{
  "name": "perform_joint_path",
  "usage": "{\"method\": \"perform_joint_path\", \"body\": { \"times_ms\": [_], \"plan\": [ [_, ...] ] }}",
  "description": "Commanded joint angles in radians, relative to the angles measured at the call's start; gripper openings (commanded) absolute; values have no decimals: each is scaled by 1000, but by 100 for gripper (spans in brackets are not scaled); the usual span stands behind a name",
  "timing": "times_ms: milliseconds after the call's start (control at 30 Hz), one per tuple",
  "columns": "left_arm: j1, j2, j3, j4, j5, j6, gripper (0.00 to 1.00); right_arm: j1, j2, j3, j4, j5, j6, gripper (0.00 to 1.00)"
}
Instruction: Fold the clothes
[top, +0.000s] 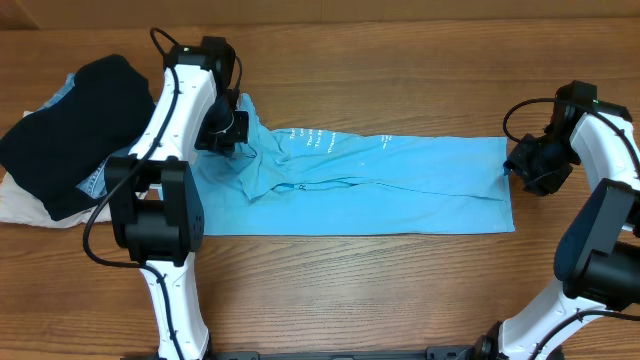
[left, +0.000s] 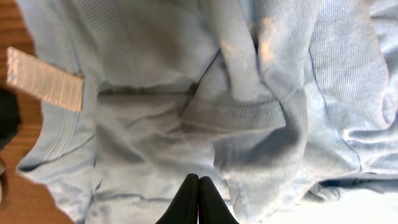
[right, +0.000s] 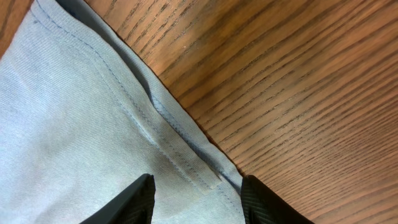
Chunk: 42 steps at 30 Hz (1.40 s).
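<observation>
Folding the light sky-blue cloth T-shirt (top: 400, 185) is midway, I judge: it lies mid-desk (top: 400, 300) as a narrow band, long axis from left edge to right edge, collar leftward, hem rightward. My right claw (right: 198, 196) straddles the hem corner, jaws wide; my left claw (left: 198, 186) hangs pinched closed over the bunched collar. Next it wants a grip on the hem, carried collarward.

The overhead camera is looking straight down at the T-shirt (top: 380, 185), its left end partly hidden by my left arm. Both wrist cameras are viewing its opposite ends closely.
</observation>
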<state>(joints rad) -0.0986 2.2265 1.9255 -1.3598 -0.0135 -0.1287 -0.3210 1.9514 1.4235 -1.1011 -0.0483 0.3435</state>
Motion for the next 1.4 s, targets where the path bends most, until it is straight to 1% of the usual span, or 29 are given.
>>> {"method": "perform_joint_path", "body": {
  "times_ms": [0,33,67,100,167,200,267,433,600,633,800,833,900,1033,1133,1233,1367],
  "plan": [
    [-1,-30,21,37,14,3,18,-5,-20,5,1,-7,5,49],
    [-6,-27,21,69,64,69,30,-5,-20,5,3,-7,5,49],
    [-12,-23,20,87,66,85,35,-5,-20,5,3,-7,5,49],
    [-17,-17,16,104,58,85,37,-5,-20,5,3,-7,5,49],
    [-22,-6,6,124,58,85,37,-5,-20,5,3,-7,5,49],
    [-23,4,2,135,59,84,37,-5,-20,5,4,-7,5,49],
    [-26,32,0,141,58,83,33,-5,-20,5,4,-7,5,49],
    [-26,93,-1,142,58,80,28,-5,-20,5,4,-7,5,49],
    [-26,102,0,174,58,80,29,-5,-20,5,3,-7,5,49],
    [-27,102,0,180,58,76,28,-5,-20,5,3,-7,5,49],
    [-26,102,-1,188,60,61,13,-5,-20,5,3,-7,5,49],
    [-26,102,-1,188,59,57,12,-5,-20,5,3,-7,5,48],
    [-26,102,-1,187,59,54,4,-5,-20,5,3,-7,5,48],
    [-26,101,6,138,55,35,4,-5,-20,5,0,-7,5,49],
    [-16,82,39,43,50,-16,4,-5,-20,5,0,-7,5,48],
    [-6,34,60,-45,-8,-82,4,-5,-20,5,0,-7,5,48],
    [7,-16,61,-85,-54,-96,4,-5,-20,5,0,-7,5,48]
  ]
}}
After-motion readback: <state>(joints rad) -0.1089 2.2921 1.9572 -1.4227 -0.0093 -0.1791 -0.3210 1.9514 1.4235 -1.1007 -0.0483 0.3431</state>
